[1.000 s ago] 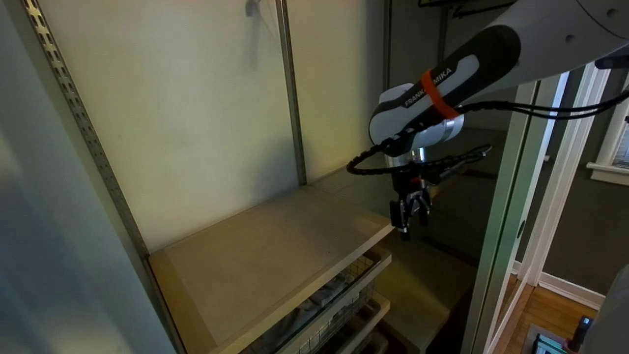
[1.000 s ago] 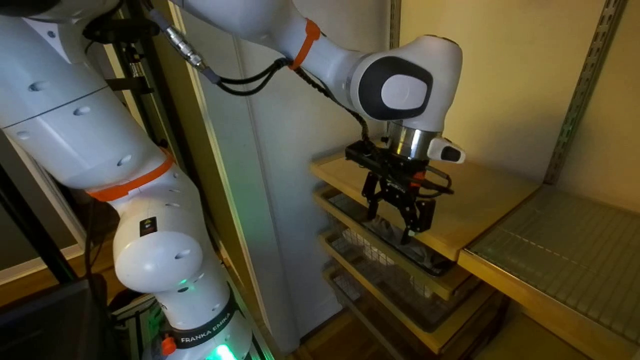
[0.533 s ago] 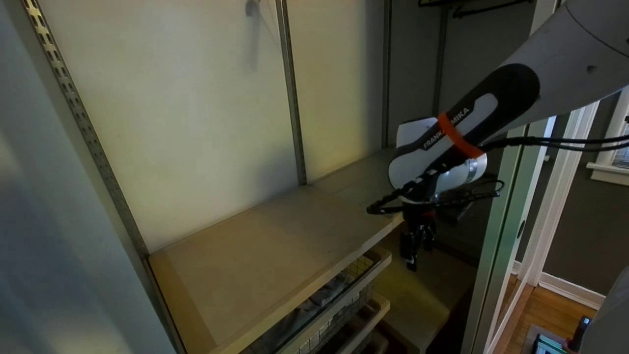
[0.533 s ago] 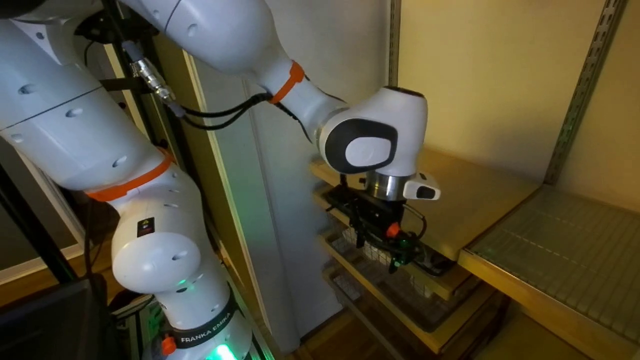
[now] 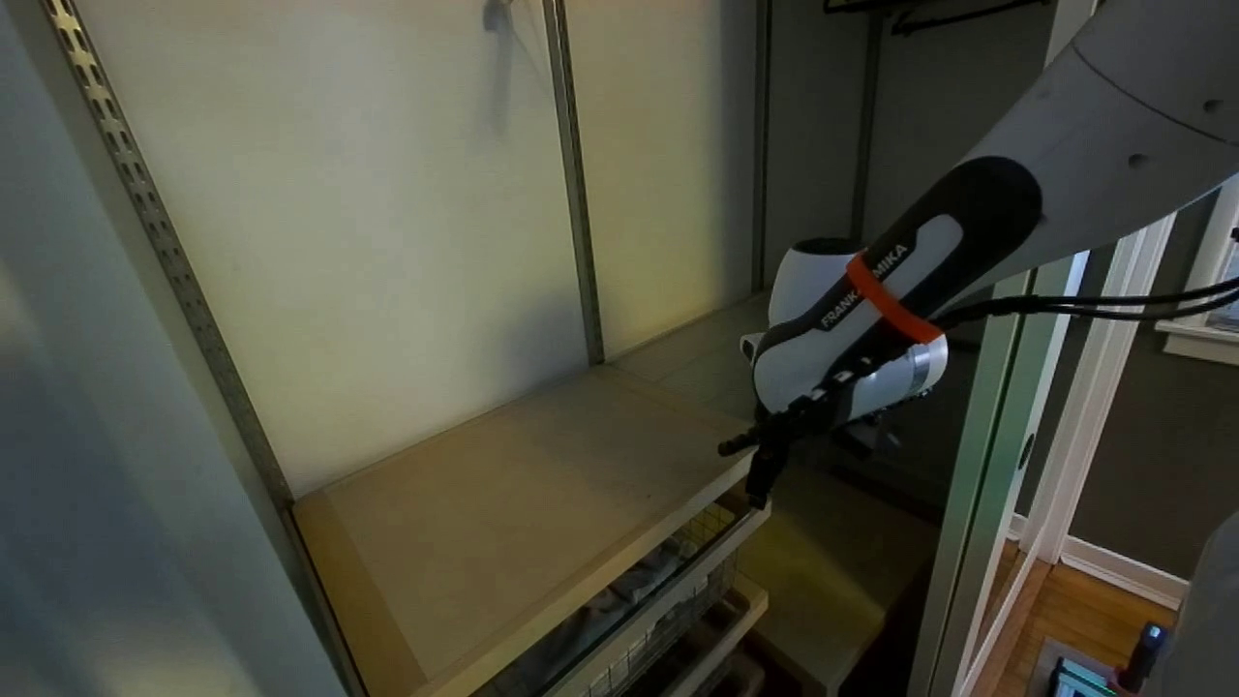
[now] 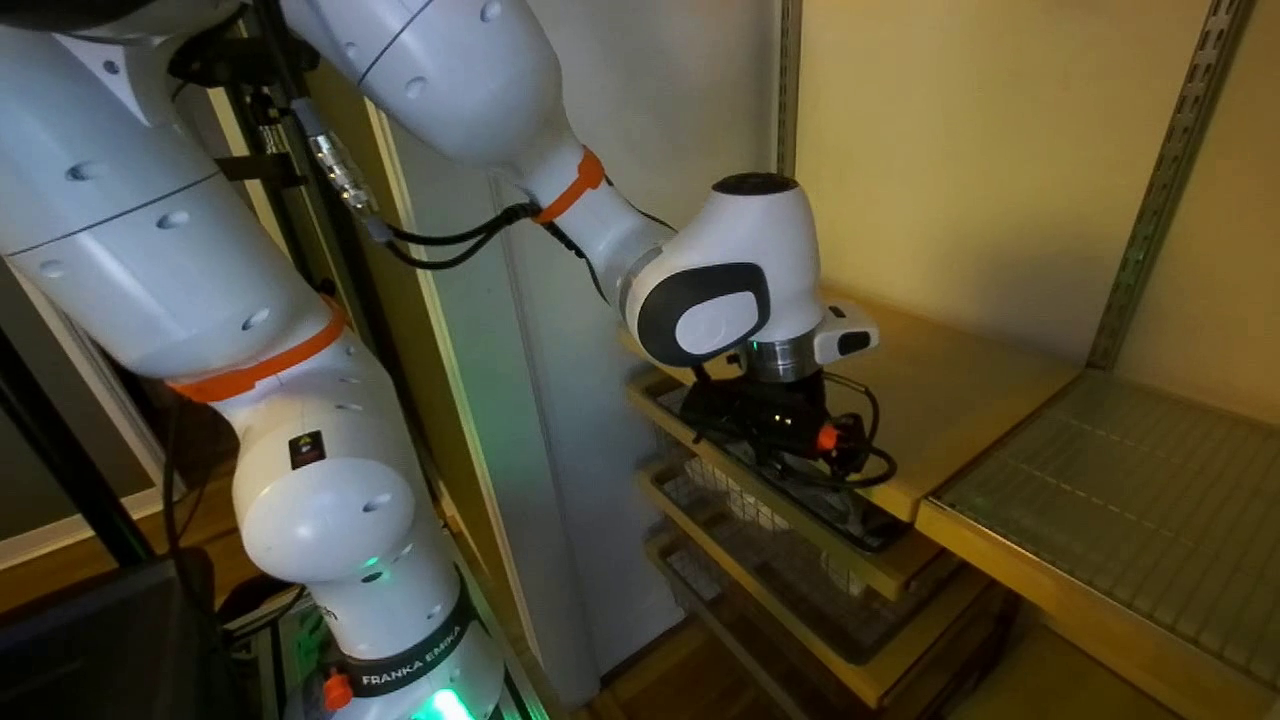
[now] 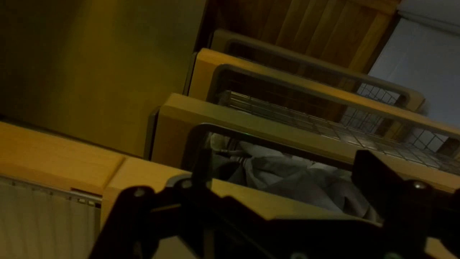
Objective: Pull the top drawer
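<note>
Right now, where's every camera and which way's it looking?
In an exterior view: high near the shelf, facing down along it; arm shows.
In an exterior view: high beside the base, facing the shelf; base and arm show.
Wrist view: on the arm, facing down at the top drawer; tool shows.
Both exterior views share arm and shelf.

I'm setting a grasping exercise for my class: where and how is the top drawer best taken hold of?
Take the top drawer by its front strip, likely pinched front to back from above: the strip is slim, stands out past the countertop, and is open just behind. The gripper stands open roughly along the strip, so it would likely need turning first.
</note>
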`<control>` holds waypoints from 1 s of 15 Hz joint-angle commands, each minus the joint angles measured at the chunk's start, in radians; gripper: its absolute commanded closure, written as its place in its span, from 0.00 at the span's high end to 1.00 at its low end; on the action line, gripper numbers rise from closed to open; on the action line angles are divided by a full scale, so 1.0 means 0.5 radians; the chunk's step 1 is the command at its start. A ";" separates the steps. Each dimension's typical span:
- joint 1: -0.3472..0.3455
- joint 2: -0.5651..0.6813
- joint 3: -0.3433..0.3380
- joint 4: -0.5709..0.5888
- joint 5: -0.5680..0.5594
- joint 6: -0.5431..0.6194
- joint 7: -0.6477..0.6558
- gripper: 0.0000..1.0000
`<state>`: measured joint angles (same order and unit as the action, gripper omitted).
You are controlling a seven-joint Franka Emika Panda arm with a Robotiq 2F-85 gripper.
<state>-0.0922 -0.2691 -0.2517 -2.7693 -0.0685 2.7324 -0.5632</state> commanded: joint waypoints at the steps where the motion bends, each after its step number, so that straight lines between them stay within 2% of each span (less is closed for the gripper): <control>1: 0.011 0.139 0.007 0.003 0.013 0.048 0.063 1.00; 3: -0.023 0.193 0.029 0.003 -0.005 0.020 0.184 1.00; 4: 0.018 0.223 0.000 0.003 0.089 0.073 0.136 1.00; 8: 0.016 0.386 -0.004 0.006 0.236 0.190 0.098 1.00; 9: -0.008 0.419 0.013 0.006 0.175 0.166 0.086 1.00; 10: -0.019 0.320 0.027 0.007 0.175 0.107 0.107 1.00; 15: -0.034 0.411 0.043 0.021 0.174 0.126 0.106 1.00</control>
<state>-0.0914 -0.0620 -0.2491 -2.7589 0.0185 2.7978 -0.5116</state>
